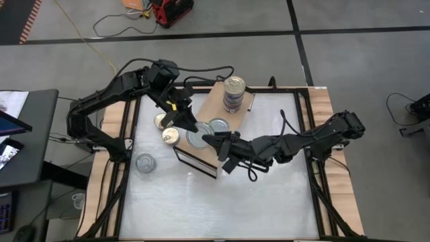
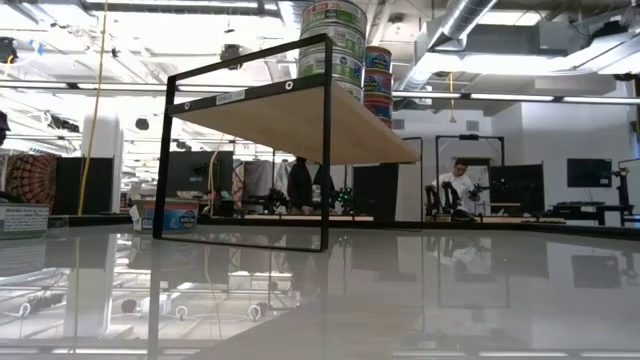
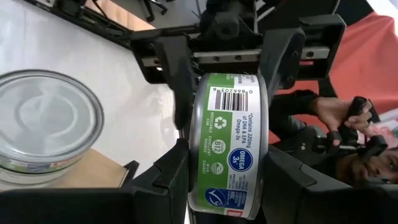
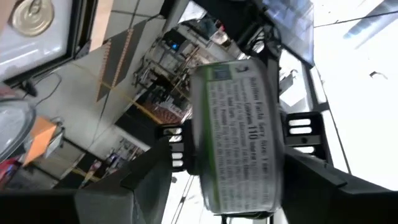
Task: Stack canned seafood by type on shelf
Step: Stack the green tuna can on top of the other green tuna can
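two black jointed arms, black cables, yellow wrist markings.

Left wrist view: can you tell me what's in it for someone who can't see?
The left end effector grips a flat round green-labelled tin on its edge between dark fingers. Beside it, a silver-lidded round tin sits on a tan wooden board.

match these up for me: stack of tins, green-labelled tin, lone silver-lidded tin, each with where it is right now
Things:
1. stack of tins
2. green-labelled tin
3. lone silver-lidded tin

Places:
a. on the white tabletop, apart from the others
b. on top of the shelf
c. off the table, gripped by the left gripper and the right gripper

Pairs: 1-b, 2-c, 3-a
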